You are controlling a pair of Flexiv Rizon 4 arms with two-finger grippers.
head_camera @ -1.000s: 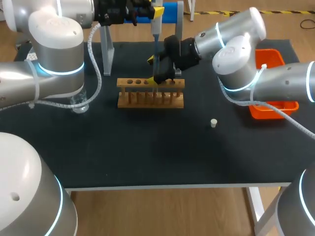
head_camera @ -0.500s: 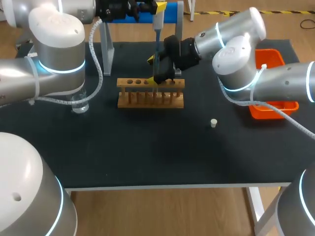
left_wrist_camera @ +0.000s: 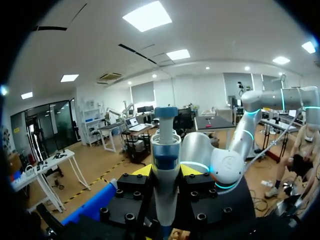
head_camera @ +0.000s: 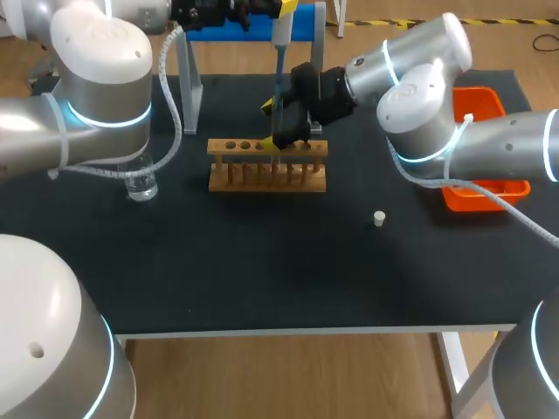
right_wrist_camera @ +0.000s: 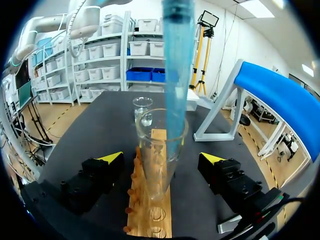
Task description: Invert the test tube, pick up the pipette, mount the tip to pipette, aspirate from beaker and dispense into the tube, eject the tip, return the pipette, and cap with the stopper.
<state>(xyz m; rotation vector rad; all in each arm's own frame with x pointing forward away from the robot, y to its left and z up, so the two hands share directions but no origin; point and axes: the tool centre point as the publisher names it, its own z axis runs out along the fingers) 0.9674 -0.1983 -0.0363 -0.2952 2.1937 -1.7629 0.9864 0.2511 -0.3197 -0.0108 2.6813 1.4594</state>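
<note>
Gripping pipette, left end effector (right one spread around tube).

lab bench: black table with a wooden tube rack toward its far edge, a glass beaker (clear liquid inside) near the left edge, and a pipette above the rack.

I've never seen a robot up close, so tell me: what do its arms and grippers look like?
The left arm and right arm are thick, rounded silver-grey tubes with glowing light-blue rings at the joints and a white cable strung along each. The left gripper and right gripper are black and blocky, each with two yellow-tipped fingers.
</note>
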